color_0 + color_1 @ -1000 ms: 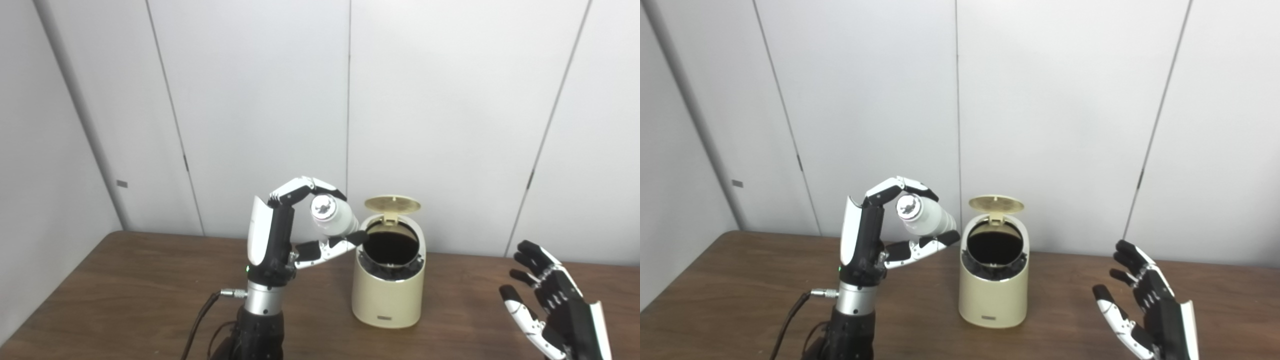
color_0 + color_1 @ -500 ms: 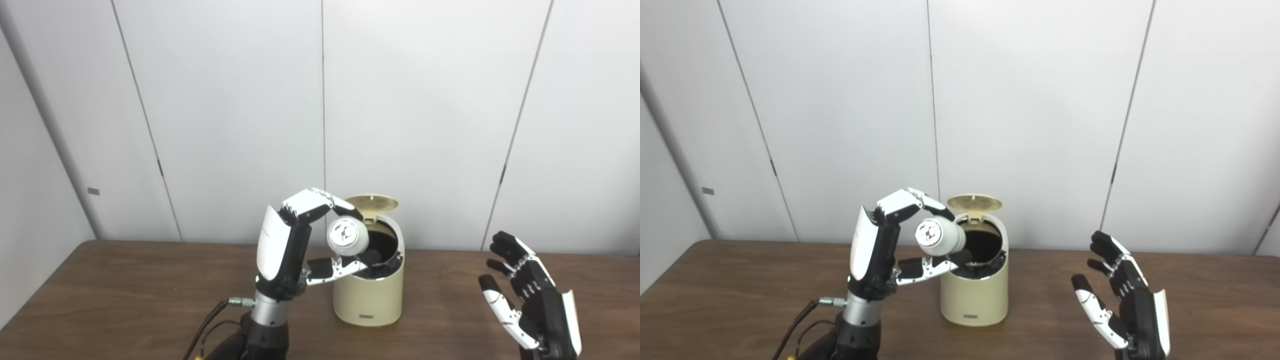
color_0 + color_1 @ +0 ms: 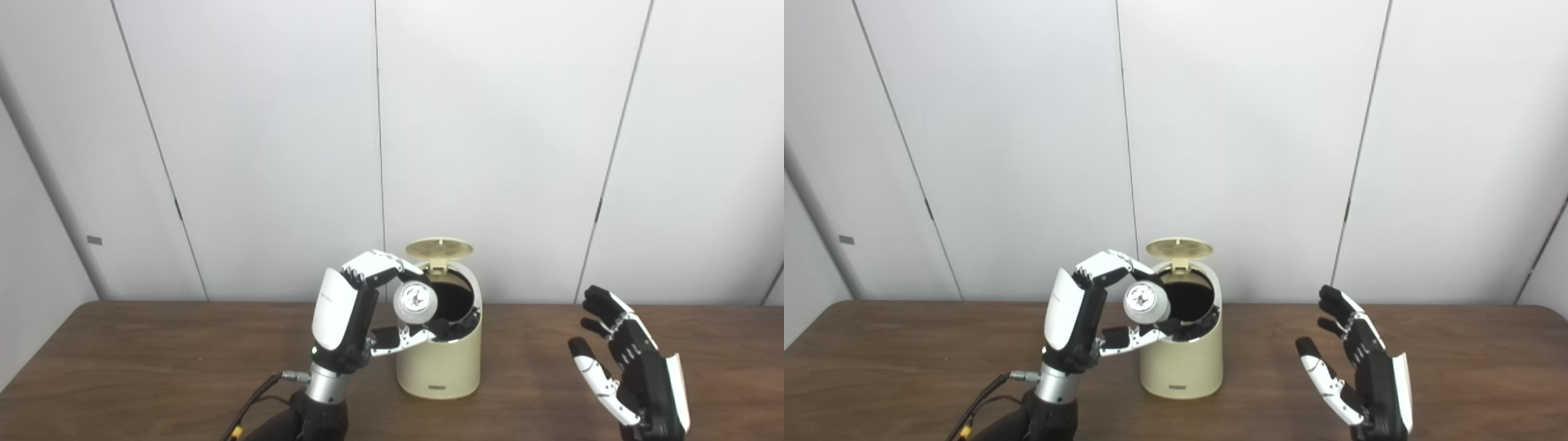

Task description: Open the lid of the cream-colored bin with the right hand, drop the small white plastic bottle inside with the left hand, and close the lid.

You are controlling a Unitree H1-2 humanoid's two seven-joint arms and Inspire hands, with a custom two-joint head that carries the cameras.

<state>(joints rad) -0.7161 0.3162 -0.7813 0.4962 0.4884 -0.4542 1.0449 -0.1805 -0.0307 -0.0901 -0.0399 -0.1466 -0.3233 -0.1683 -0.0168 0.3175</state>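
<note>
Fingers [image 3: 383,267] of the left hand [image 3: 343,315] pinch the bottle [image 3: 416,301] at the bin's [image 3: 438,361] open mouth.
Its cap end faces the camera, its body tipped over the near-left rim, lid [image 3: 439,248] upright behind. Released off-centre, it could strike the rim and fall to the table [image 3: 122,367]. Well to the right, the right hand [image 3: 631,367] waits, spread and empty.

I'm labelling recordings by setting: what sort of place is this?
Probably a lab or test room, not a home: plain pale wall panels behind a bare brown wooden table, with only a cream-colored bin standing on it and a cable trailing from the robot's left arm.
</note>
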